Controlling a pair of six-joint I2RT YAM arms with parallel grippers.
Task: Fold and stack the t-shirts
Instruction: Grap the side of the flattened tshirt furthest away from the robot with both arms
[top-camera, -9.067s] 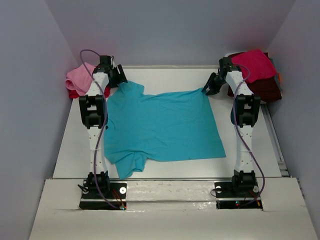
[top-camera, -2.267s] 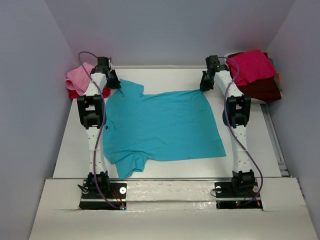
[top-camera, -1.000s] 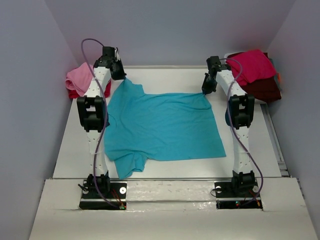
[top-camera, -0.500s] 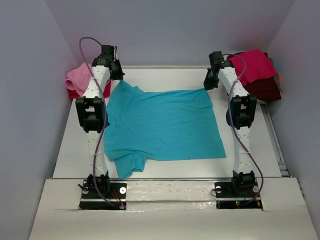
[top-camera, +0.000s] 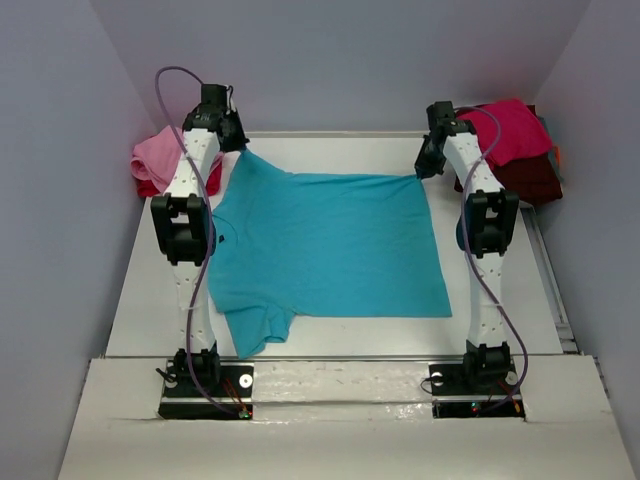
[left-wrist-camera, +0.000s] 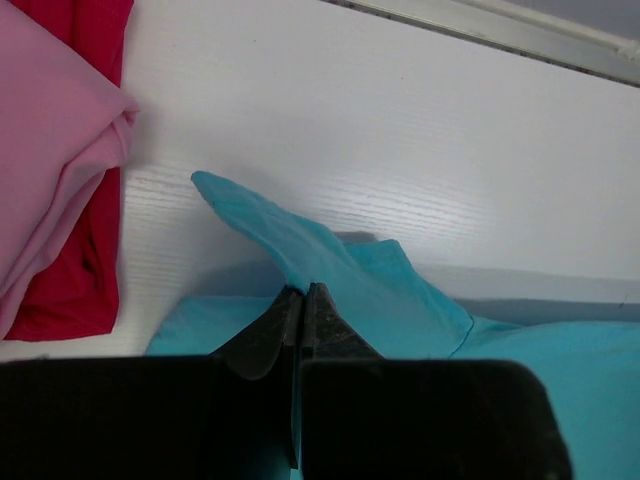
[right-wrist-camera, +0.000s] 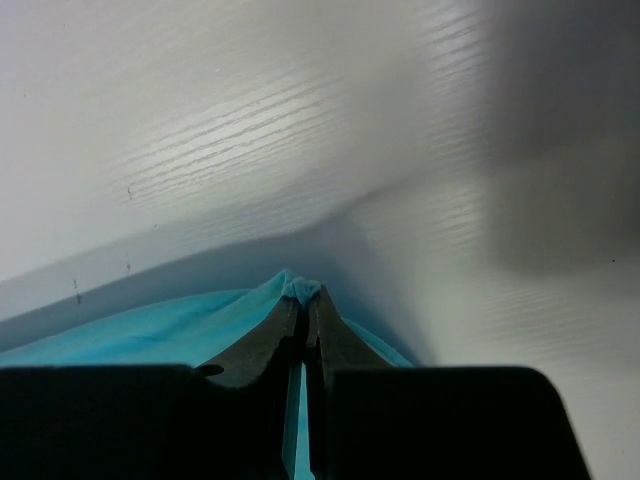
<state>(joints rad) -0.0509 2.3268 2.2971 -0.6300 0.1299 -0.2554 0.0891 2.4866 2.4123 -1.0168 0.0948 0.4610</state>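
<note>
From above, the turquoise t-shirt (top-camera: 330, 250) lies spread flat over most of the white table (top-camera: 330, 148), one sleeve bunched at its near left corner. Its far edge runs in a nearly straight line between the two arms. The left gripper (top-camera: 238, 145) sits at the shirt's far left corner and the right gripper (top-camera: 424, 168) at its far right corner. Left of that far left corner, past the left arm, a pink shirt (top-camera: 155, 155) rests on a red shirt (top-camera: 148, 187). Right of the far right corner, a crimson shirt (top-camera: 505, 125) lies on a dark maroon shirt (top-camera: 535, 178). In the left wrist view the black jaws are pressed together on a fold of the turquoise cloth, which rises to them from the rest of the shirt, and a pointed flap of it sticks out beyond the tips. The pink and red shirts lie to the left of that flap, apart from it. In the right wrist view the jaws are likewise pinched tight on a small peak of turquoise cloth. The fabric falls away to both sides of the tips, with a soft shadow on the bare table beyond it.
</note>
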